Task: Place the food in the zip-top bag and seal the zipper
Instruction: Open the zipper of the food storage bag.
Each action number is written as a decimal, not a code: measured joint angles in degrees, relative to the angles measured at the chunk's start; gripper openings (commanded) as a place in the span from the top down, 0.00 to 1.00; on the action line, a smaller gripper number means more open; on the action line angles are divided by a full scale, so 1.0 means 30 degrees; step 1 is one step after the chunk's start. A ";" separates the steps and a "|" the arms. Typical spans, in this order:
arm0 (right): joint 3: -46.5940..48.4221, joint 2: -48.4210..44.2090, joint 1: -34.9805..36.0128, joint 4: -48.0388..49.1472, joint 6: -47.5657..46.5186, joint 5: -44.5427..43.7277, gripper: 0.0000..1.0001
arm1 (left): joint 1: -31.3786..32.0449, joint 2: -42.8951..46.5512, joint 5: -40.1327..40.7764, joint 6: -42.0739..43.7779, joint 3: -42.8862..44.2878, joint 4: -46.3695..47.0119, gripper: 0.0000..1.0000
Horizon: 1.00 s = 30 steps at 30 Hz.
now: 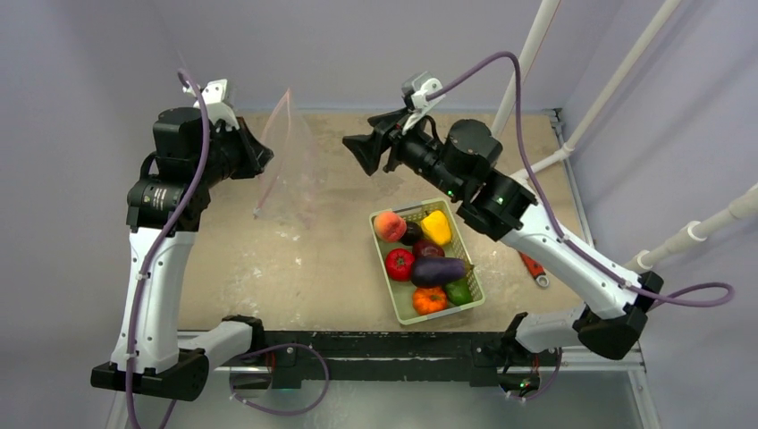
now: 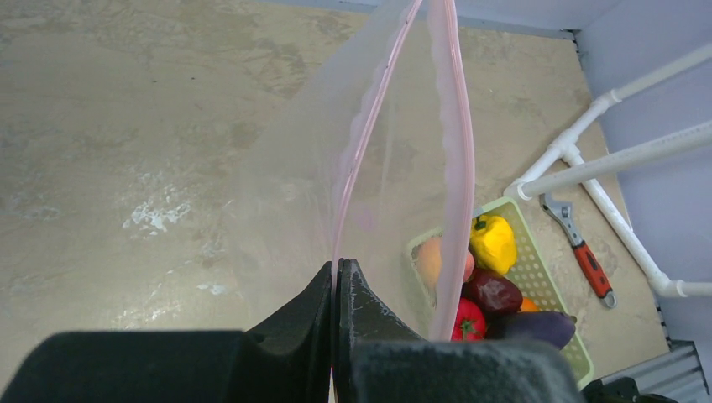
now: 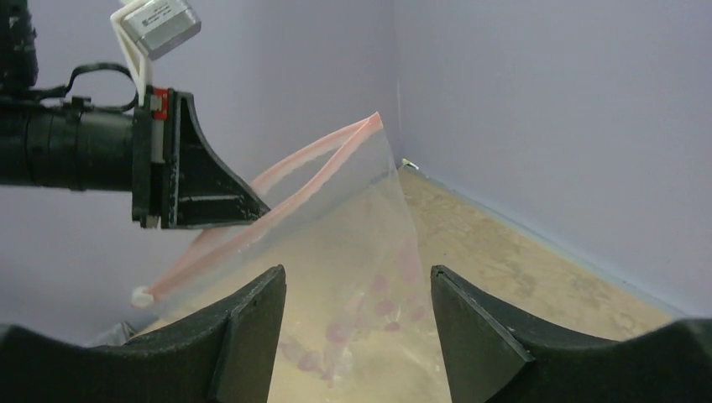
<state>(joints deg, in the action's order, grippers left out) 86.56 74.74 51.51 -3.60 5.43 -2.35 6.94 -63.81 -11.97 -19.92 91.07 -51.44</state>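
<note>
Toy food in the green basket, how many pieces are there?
8, all in the basket: peach and yellow pepper at the far end, near-black and dark maroon pieces between them, red tomato and purple eggplant midway, orange pumpkin and green piece nearest. Others may be hidden.

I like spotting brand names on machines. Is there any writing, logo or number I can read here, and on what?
No readable text anywhere.
The clear bag has pinkish printed blotches low on its side, too blurred to read as letters.
The green basket and the red-handled wrench show no legible marks.
</note>
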 measured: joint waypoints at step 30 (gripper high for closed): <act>0.9369 1.1293 0.1894 -0.1676 0.4801 -0.3883 0.35 | 0.4095 -0.0401 1.0703 0.0342 -0.2135 0.0219 1.00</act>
<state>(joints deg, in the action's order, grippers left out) 114.67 108.62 57.19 -8.62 19.84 -14.00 19.22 -65.01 20.14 -18.90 84.66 -50.78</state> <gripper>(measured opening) 0.657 0.005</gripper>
